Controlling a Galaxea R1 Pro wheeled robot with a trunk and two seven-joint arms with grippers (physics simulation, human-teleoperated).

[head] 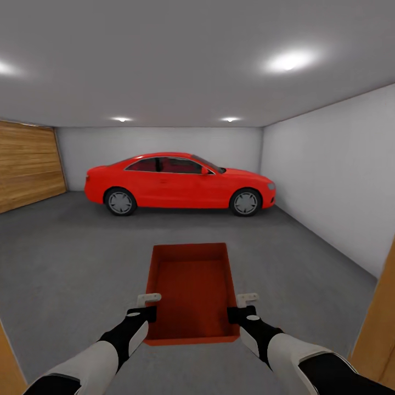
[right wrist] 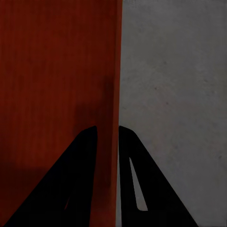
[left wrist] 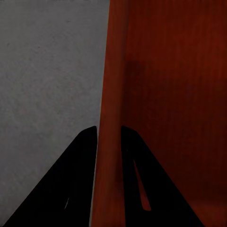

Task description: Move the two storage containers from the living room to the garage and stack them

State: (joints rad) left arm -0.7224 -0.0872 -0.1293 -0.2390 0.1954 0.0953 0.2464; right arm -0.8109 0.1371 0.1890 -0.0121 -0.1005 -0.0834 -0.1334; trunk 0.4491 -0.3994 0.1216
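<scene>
Garage w/ white walls, dark grey floor [head: 71, 258], red car [head: 181, 184] parked side-on at the far end, plank door [head: 27, 167] on the left wall. Ceiling lights on.

Box [head: 192, 293] (orange-red, open top) sits between both arms in front of the robot, long axis pointing toward the car. Inside: nothing, just bare smooth bottom and walls. Can't tell from the head view whether it's on the floor or held just above it.

Left gripper [head: 147, 306] is at the box's left long wall, near the close end. Left wrist view shows the two dark fingers [left wrist: 78, 179] straddling that wall [left wrist: 109, 94], one inside, one outside, pressed tight against it, so it's clamped on the rim.

Right gripper [head: 245, 307] mirrors it on the right long wall. Right wrist cam: fingers [right wrist: 78, 179] either side of the wall edge [right wrist: 113, 71], closed down on it, grey floor beyond.

Wood-coloured frame [head: 378, 323] at the right edge of the head view (a doorway edge, looks like).
</scene>
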